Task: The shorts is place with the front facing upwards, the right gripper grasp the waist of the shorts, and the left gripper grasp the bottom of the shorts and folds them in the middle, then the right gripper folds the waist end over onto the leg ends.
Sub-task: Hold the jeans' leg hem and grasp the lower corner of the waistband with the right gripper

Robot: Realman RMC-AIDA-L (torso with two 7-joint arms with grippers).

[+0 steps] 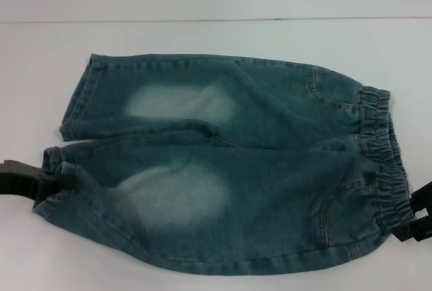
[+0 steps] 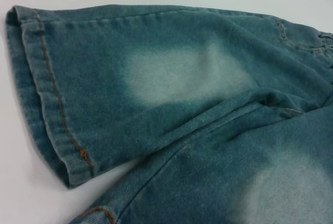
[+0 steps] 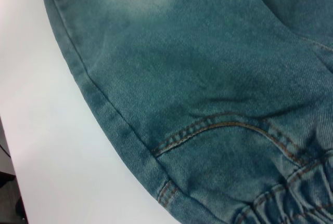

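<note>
Overhead only: both end effectors (image 1: 57,177) (image 1: 413,218).

shorts (image 1: 229,169) | blue-green denim, faded thighs | flat, front up | waist (image 1: 381,163) rightward

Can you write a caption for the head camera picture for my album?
Faded blue-green denim shorts flat on white table, black end effectors at both ends.

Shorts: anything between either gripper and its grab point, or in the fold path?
Nothing visible. The shorts lie flat on the white table. The left gripper is already at the near leg's hem, the right gripper at the waist. No other object is on the denim.
</note>
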